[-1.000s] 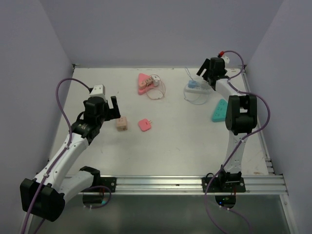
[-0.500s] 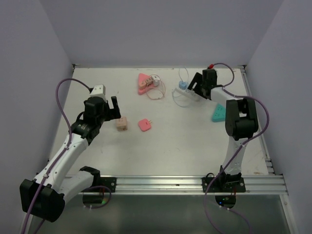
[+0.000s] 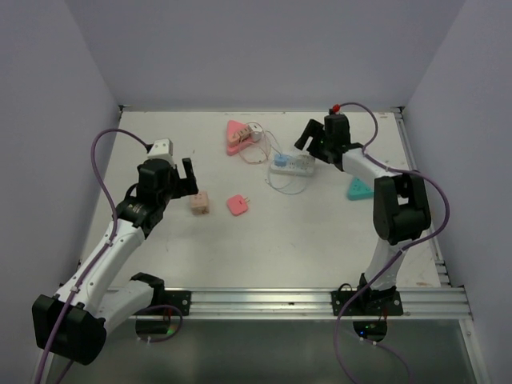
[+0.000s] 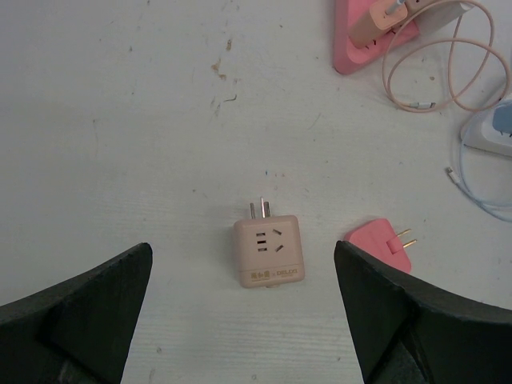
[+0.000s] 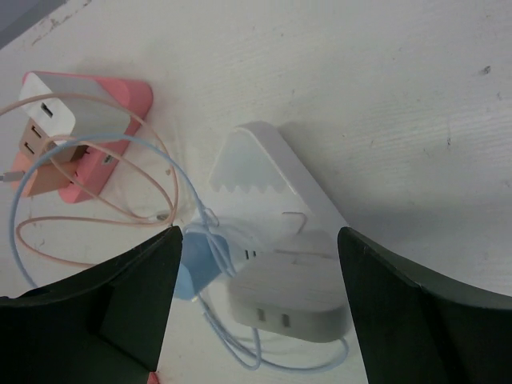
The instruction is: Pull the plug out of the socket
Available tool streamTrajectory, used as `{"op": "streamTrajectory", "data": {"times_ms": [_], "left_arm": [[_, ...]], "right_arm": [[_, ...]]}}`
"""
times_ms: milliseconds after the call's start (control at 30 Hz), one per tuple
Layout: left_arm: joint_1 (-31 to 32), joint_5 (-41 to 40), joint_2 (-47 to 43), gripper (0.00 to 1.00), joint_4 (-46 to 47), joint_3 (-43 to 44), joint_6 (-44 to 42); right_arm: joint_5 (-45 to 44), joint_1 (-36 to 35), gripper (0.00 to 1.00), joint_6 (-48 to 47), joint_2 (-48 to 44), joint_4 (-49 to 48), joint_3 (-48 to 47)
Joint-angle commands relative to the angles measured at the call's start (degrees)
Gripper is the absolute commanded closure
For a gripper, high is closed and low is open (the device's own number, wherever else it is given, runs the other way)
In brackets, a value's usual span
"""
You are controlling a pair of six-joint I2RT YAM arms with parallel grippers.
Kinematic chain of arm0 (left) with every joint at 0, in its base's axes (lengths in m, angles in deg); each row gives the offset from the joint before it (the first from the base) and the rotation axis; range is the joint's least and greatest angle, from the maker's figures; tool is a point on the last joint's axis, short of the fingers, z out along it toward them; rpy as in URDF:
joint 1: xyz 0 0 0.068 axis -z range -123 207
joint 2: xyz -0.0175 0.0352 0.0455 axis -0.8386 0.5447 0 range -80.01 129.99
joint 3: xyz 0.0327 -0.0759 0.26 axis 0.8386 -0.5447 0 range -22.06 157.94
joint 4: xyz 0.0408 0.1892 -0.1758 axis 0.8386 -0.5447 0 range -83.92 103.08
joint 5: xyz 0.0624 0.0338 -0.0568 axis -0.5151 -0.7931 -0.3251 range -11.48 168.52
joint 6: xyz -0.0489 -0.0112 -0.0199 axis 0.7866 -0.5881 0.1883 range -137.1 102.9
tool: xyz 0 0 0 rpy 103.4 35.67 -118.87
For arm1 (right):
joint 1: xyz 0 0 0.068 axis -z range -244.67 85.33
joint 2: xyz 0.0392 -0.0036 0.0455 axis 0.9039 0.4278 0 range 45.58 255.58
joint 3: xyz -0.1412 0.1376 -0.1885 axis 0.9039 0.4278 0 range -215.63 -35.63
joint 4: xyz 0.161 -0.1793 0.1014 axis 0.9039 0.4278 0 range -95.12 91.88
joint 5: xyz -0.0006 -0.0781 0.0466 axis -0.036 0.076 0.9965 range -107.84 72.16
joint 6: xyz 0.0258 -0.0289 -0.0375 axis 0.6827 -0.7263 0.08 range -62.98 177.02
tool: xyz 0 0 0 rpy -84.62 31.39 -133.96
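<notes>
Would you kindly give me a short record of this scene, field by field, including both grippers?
left gripper: open, above the beige adapter, not touching it
right gripper: open, over the white strip
white strip: flat on the table; grey charger and blue plug appear seated in it
pink plug: loose, beside the beige adapter
pink strip: left of the white strip
teal strip: right of the white strip
task state: nothing gripped yet
</notes>
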Motion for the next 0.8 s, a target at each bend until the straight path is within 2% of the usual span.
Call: {"op": "streamTrajectory", "data": {"times_ms": [0, 333, 767], "left_arm": [[-0.5, 0.4, -0.6, 0.00, 1.1, -1.0, -1.5], [-0.5, 0.8, -0.3, 0.00, 1.2, -1.0, -1.5], [-0.6, 1.1, -0.2, 0.00, 1.2, -1.0, -1.4]], "right_arm": [[3.0, 0.6, 0.18, 0.5, -3.3, -3.2, 0.3], [8.5, 0.6, 0.18, 0.2, -3.5, -5.0, 4.8], [14.8, -3.0, 0.19, 4.6, -12.3, -6.1, 13.9]]}}
